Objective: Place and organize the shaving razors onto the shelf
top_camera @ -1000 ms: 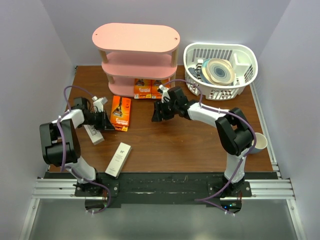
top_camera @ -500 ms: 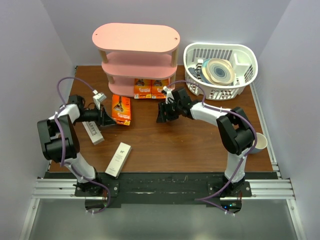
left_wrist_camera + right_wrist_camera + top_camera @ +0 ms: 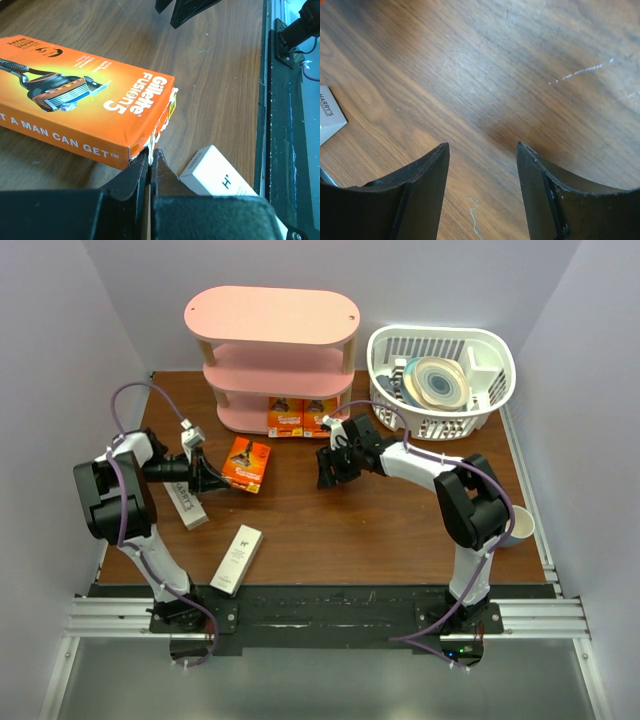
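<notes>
Left tool (image 3: 208,478): clamping the third orange pack (image 3: 247,462) by its edge. Right tool (image 3: 330,468): hovering with fingers apart, carrying nothing. Two orange packs (image 3: 285,418) are standing on the shelf's (image 3: 270,312) bottom tier, 12 o'clock. Two whitish boxes (image 3: 237,558) are lying on the surface (image 3: 380,530), 8 o'clock, awaiting placement.

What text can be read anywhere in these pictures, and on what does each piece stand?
"Gillette Fusion5": face of the orange pack, left wrist view.
"T A MAN CAN GET" (start cut off): that pack's side.
"H'": white box beside it.
"HARRY'S": grey-white box, right wrist view.
Its small print, and the two shelved packs: too small to read.
</notes>
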Robot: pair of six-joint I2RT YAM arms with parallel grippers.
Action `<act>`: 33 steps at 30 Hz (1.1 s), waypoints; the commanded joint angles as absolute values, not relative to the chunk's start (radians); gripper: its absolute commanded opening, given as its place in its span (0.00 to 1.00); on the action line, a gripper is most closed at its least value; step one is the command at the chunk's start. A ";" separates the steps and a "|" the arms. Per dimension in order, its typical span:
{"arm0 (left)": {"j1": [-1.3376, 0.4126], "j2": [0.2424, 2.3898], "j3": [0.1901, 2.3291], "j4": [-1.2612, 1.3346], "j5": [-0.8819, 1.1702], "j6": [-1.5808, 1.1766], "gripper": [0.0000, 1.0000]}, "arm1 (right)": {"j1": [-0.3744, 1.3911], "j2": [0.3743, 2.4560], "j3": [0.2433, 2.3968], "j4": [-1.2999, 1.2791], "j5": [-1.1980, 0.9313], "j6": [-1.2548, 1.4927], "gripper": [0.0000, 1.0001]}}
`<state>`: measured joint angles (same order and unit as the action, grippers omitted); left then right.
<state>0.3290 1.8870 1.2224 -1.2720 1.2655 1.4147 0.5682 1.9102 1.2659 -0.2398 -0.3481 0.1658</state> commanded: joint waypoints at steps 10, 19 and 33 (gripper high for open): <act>0.397 1.796 1.305 -1.313 1.382 1.499 0.00 | 0.566 1.943 1.356 -0.262 -0.334 0.117 0.61; 0.396 1.897 1.436 -1.313 1.479 1.476 0.00 | 0.566 1.941 1.341 -0.256 -0.330 0.114 0.61; 0.334 2.141 1.621 -1.313 1.485 1.410 0.00 | 0.566 1.939 1.325 -0.253 -0.324 0.106 0.61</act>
